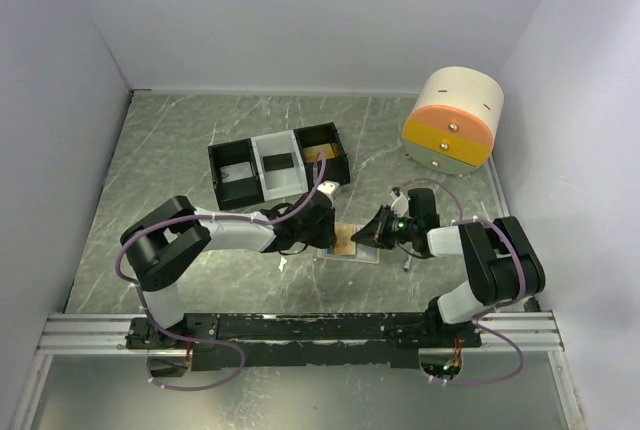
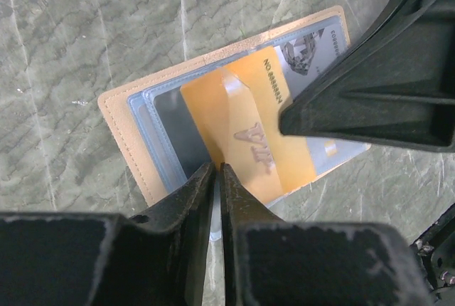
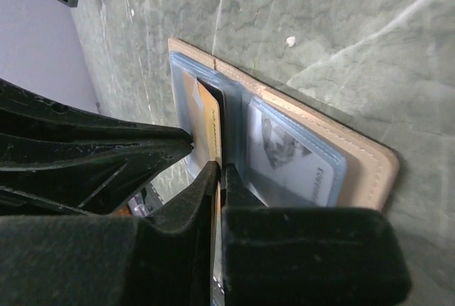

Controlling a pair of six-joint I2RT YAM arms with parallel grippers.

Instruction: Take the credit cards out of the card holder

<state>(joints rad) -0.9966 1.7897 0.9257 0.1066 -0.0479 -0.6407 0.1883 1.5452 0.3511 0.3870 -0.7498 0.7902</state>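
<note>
The tan card holder (image 1: 347, 243) lies open on the table between my two grippers, pale blue sleeves up; it also shows in the left wrist view (image 2: 119, 132) and the right wrist view (image 3: 359, 146). An orange card (image 2: 202, 110) stands partly out of the left sleeve. My right gripper (image 3: 220, 171) is shut on that card's edge (image 3: 207, 117); in the top view it (image 1: 373, 233) sits at the holder's right side. A silvery card (image 2: 313, 53) stays in the right sleeve. My left gripper (image 2: 217, 169) is shut, its tips on the holder's near left sleeve; it shows in the top view (image 1: 322, 236).
A three-compartment black-and-white tray (image 1: 278, 165) stands behind the holder. A round cream, orange and yellow container (image 1: 455, 120) sits at the back right. Walls close in the table on the left, back and right.
</note>
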